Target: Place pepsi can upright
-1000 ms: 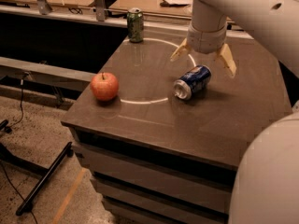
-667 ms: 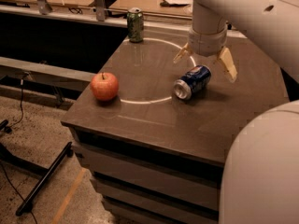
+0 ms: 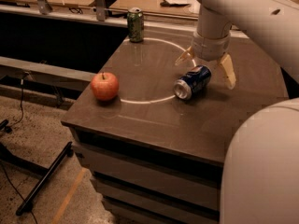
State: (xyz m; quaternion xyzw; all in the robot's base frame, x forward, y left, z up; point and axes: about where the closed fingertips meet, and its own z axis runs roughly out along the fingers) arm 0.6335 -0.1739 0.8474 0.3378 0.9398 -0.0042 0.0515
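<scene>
The pepsi can (image 3: 192, 81), dark blue with a silver end facing the front left, lies on its side on the dark table top (image 3: 154, 120), on the white circle line. My gripper (image 3: 206, 68) hangs straight down from the white arm, right above and behind the can's far end. Its two tan fingers (image 3: 228, 71) are spread wide, one on each side of the can, and hold nothing.
A red apple (image 3: 104, 86) sits at the table's left edge. A green can (image 3: 135, 24) stands upright at the back left corner. The robot's white body (image 3: 261, 167) fills the lower right. A black stand (image 3: 42, 181) lies on the floor at the left.
The gripper has come down a little and closer to the lying can. The can, the apple and the green can have not moved.
</scene>
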